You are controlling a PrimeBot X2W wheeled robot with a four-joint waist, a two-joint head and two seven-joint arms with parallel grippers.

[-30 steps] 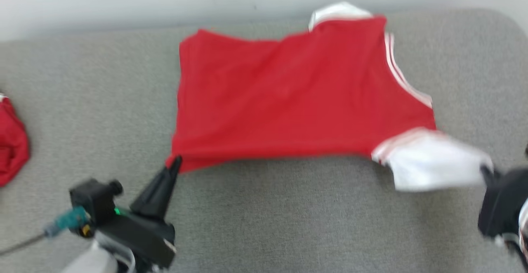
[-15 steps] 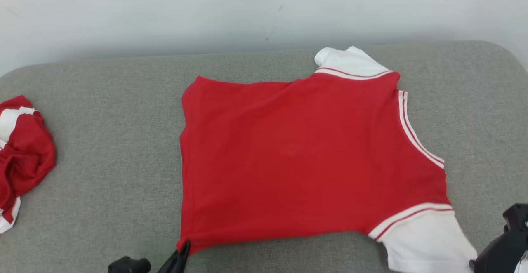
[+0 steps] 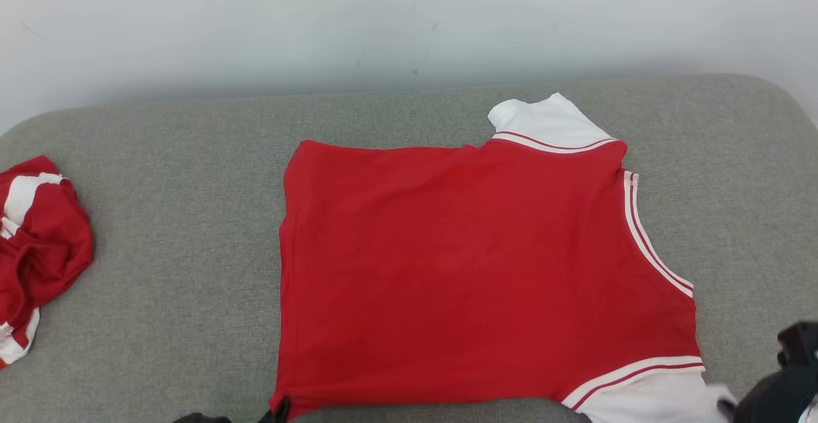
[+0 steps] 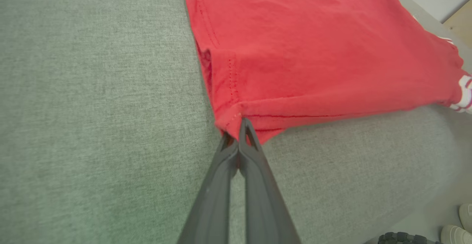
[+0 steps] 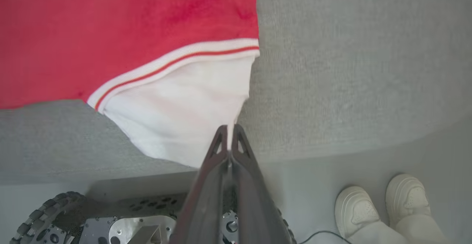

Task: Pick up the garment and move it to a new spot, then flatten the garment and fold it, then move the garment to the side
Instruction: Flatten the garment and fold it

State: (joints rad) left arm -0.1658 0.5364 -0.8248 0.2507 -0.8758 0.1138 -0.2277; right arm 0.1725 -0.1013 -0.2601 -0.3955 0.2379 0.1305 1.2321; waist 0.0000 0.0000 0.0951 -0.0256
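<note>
In the head view, the red-and-white jersey (image 3: 473,269) is seen spread flat on the grey cushion (image 3: 160,282), directly ahead of the left gripper (image 3: 280,409) and right gripper (image 3: 725,405). In the left wrist view, the left gripper is clamped on its red hem corner. In the right wrist view, the right gripper is clamped on the white sleeve (image 5: 177,118).

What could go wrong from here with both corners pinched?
1. Thin grips: the left fingers hold only the shirt by its hem corner, and the right fingers hold only the tip of the white sleeve. A pull may slip either free.
2. The sleeve reaches the near edge of the cushion, so if dropped it could hang off.
3. Dragging leftward could run into the crumpled garment.
</note>
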